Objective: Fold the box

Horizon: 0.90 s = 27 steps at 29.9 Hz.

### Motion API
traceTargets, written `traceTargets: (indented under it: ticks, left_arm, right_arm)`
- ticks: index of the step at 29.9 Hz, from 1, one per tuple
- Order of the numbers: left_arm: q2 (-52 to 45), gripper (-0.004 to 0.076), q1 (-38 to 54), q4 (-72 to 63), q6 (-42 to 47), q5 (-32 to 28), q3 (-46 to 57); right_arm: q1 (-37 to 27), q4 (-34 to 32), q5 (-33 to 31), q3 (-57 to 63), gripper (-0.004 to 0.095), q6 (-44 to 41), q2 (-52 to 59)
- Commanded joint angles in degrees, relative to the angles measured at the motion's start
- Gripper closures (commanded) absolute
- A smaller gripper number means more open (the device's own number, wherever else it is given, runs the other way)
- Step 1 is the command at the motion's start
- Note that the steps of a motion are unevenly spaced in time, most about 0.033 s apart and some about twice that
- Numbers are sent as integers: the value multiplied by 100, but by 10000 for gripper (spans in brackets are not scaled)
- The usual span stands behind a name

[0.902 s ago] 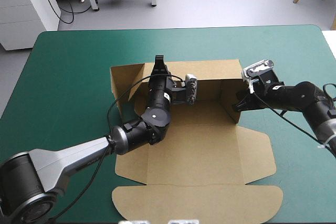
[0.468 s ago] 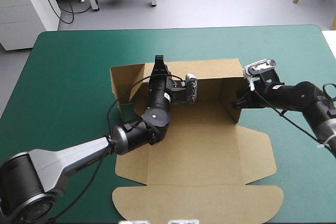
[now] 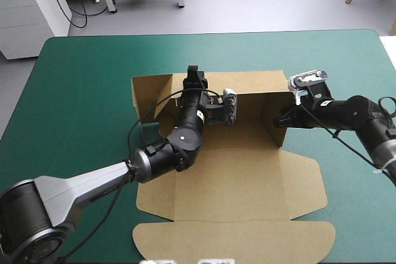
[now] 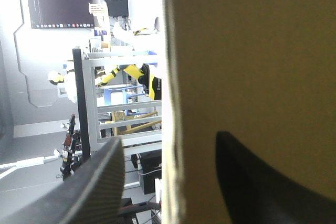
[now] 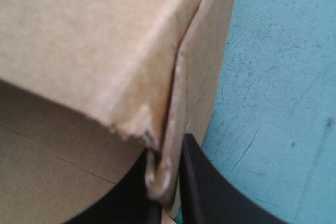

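Standing mid-frame, rear wall raised and lid flat toward the bottom edge, the box (image 3: 232,174) is half formed. My right gripper (image 5: 165,169) pinches its right side wall; my left gripper (image 4: 169,138) straddles the rear wall, fingers apart. Wall-raising step, I judge — next, clamp left.

Teal-green cover (image 3: 80,91) bare left of box (image 3: 229,177); wide lane to table's left edge; bare strip between far wall (image 3: 260,81) and table's far edge. Right of box cover bare, but right arm (image 3: 365,115) lies across it. Box floor and flat lid (image 3: 235,239) open from above; left arm (image 3: 93,187) crosses floor's left part. Far wall upright, bars low pass forward; left gripper (image 3: 195,77) straddles its top edge, fingers apart. Right wall (image 3: 272,115) upright, pinched by right gripper (image 3: 283,120).
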State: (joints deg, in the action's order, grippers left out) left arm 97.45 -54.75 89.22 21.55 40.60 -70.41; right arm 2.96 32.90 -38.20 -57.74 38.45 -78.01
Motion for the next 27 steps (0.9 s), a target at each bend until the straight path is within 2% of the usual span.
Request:
traceTargets:
  ticks: [1, 5, 10, 14, 27]
  left_arm:
    - [-276, 223, -43, 401, 283, -62, -143]
    - [-276, 222, -43, 820, 577, -36, -143]
    - [-297, 224, -329, 1489, 1232, 281, -143]
    - [-369, 230, -695, 1478, 1265, 461, -171]
    - [-991, 360, -1773, 1478, 1304, 1493, -171]
  right_arm:
    - [20, 32, -287, -134, 907, -185, 180]
    - [20, -12, -332, -134, 908, -347, 180]
    - [20, -488, -803, -386, 907, -925, 175]
    - [20, -811, -1143, -770, 908, -1373, 164]
    - [20, -924, -2175, -1550, 908, -2031, -121]
